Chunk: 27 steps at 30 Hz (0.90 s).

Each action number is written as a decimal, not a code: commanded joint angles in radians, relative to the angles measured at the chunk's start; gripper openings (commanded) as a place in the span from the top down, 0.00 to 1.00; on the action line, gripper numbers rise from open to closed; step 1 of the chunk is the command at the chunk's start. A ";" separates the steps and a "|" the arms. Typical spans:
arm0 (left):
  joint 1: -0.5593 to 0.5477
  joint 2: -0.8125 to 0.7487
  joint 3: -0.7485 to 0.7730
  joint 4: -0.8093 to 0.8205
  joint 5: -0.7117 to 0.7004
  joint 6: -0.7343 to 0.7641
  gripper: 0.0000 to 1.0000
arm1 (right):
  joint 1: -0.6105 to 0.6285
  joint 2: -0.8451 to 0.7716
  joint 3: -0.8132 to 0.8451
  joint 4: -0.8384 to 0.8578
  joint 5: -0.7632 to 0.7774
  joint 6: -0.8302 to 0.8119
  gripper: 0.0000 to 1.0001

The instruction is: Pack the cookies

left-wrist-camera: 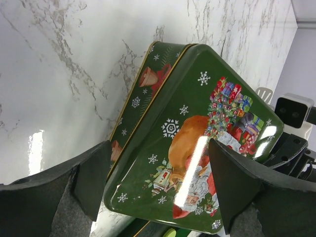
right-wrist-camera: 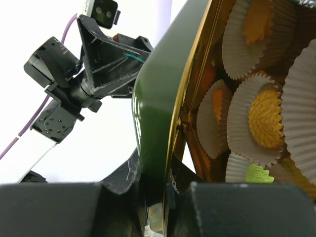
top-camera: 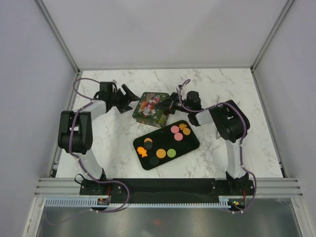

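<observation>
Marble tabletop point(top-camera: 113, 148), white with grey veins, is enclosed by pale walls.

Item 1: one green Christmas tin point(top-camera: 150, 109) stands at the table's centre, towards the far side. Its lid point(left-wrist-camera: 197, 148) is printed with a Santa and snowflakes.

Item 2: one black oblong tray point(top-camera: 193, 143) lies just in front of the tin.

Item 3: cookies point(top-camera: 171, 153). Roughly ten are laid loose on the tray: two pink, one green, about five orange and about two dark. The dark ones are too small to count surely. More are seen inside the tin in the right wrist view, set in white paper cups point(right-wrist-camera: 242, 113). About six cups are visible there, with at least three orange cookies and one green.

Item 4: left gripper point(left-wrist-camera: 159, 145). The jaws are spread wide and nothing is held. It is pointed at the tin's left corner, and contact cannot be judged.

Item 5: right gripper point(right-wrist-camera: 157, 180). The jaws are clamped on the gold-rimmed edge of the lid, which is seen edge-on beside the filled cups.
</observation>
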 commanded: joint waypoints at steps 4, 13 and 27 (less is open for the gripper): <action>-0.014 0.017 0.034 0.028 0.032 0.045 0.13 | -0.025 0.018 -0.031 0.102 -0.016 0.032 0.94; -0.042 0.065 0.109 -0.040 0.028 0.085 0.13 | -0.056 0.015 -0.070 0.177 -0.019 0.074 0.85; -0.102 0.180 0.239 -0.086 0.040 0.137 0.13 | -0.100 -0.015 -0.143 0.196 -0.041 0.075 0.73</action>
